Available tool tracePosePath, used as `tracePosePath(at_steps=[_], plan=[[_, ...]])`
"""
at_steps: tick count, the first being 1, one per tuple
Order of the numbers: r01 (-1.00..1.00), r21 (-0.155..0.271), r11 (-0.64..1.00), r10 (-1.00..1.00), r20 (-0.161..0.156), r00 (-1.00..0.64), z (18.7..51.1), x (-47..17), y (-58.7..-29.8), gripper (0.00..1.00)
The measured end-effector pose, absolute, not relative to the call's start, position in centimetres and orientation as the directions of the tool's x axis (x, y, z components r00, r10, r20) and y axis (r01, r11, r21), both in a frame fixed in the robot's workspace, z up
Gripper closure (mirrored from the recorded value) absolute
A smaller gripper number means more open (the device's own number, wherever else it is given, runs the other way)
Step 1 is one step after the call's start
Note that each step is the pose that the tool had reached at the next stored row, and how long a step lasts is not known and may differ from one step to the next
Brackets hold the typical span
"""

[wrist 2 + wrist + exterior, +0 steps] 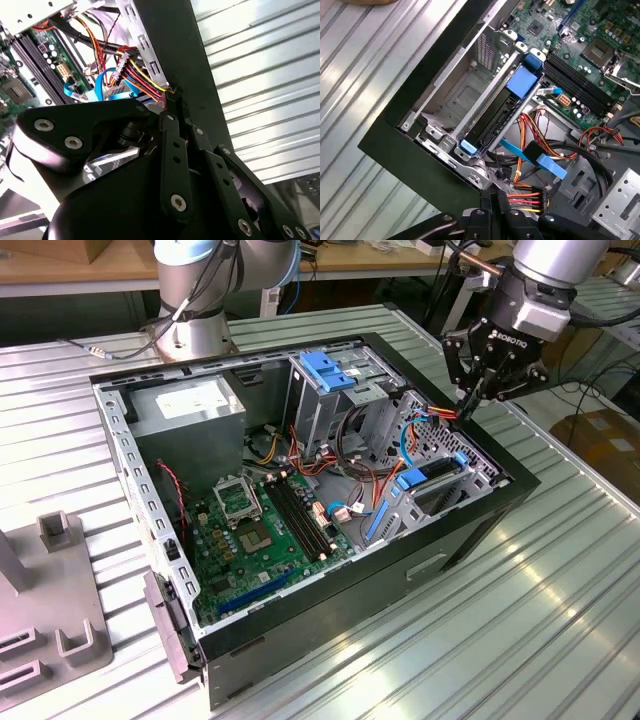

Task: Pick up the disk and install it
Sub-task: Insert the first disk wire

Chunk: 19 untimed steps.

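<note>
The pincer is clenched on the power wires. In the exterior view, the disk lies at its 7 o'clock, long axis 8-to-2.

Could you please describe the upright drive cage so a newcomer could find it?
Find the open computer case. Inside, to the exterior view's right of the grey power-supply box, stands a metal cage. Its blue plastic top sets it apart.

Arm base sat at the exterior view's upper left. The wrist was raised at the upper right and angled downward. Gripper pointed straight down. In the second wrist view the black fingers were drawn together, tips closed on the power wires.
</note>
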State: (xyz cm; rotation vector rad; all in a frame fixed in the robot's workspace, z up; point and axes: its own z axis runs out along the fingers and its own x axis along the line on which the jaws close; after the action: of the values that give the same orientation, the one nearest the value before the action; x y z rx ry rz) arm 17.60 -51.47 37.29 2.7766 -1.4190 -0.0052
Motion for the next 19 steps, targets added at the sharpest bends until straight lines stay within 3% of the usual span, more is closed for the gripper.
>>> tracePosePath(at_steps=[19], plan=[[-0.942,0.023,-0.333,-0.943,0.009,0.334,37.1,16.4,-51.5,0.84]])
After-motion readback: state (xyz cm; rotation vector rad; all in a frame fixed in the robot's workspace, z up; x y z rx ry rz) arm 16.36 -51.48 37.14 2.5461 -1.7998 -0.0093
